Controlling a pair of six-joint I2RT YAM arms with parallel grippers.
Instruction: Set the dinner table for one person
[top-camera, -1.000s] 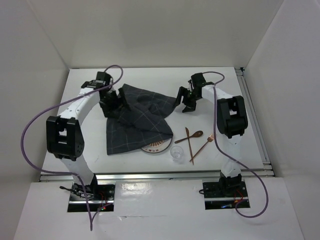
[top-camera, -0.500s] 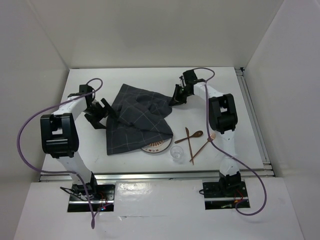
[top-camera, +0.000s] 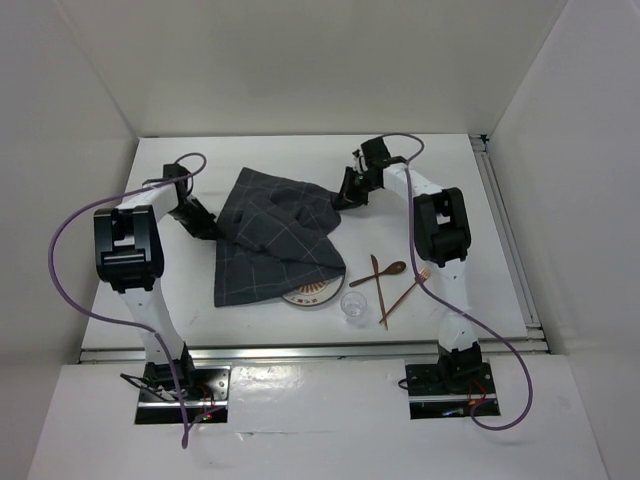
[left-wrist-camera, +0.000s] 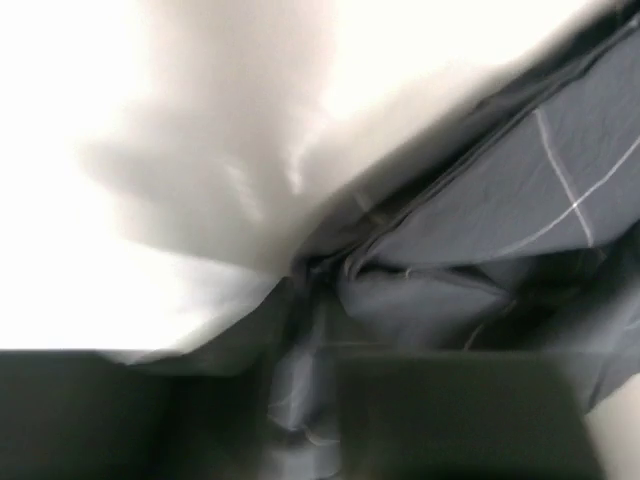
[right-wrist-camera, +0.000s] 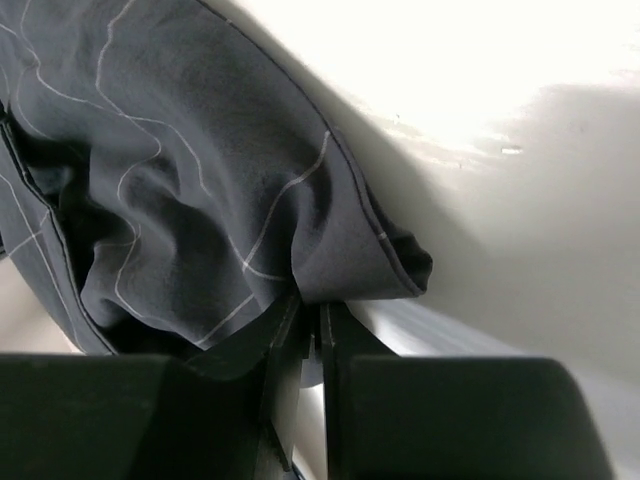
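You have one cloth (top-camera: 275, 235), one plate (top-camera: 308, 296), one cup (top-camera: 353, 307), one spoon (top-camera: 391, 269), one fork (top-camera: 405, 294), one knife (top-camera: 376, 275), and one table (top-camera: 180, 310).

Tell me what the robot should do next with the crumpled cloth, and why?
Probably pull the cloth corners gently apart. The right gripper pinches one corner in its jaws, the left gripper seems to pinch another, and the cloth lies bunched, partly covering the plate.

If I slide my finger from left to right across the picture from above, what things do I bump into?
Left gripper → dark checked cloth → clear glass → fork. The plate, spoon and right gripper overlap others, so I skipped them.
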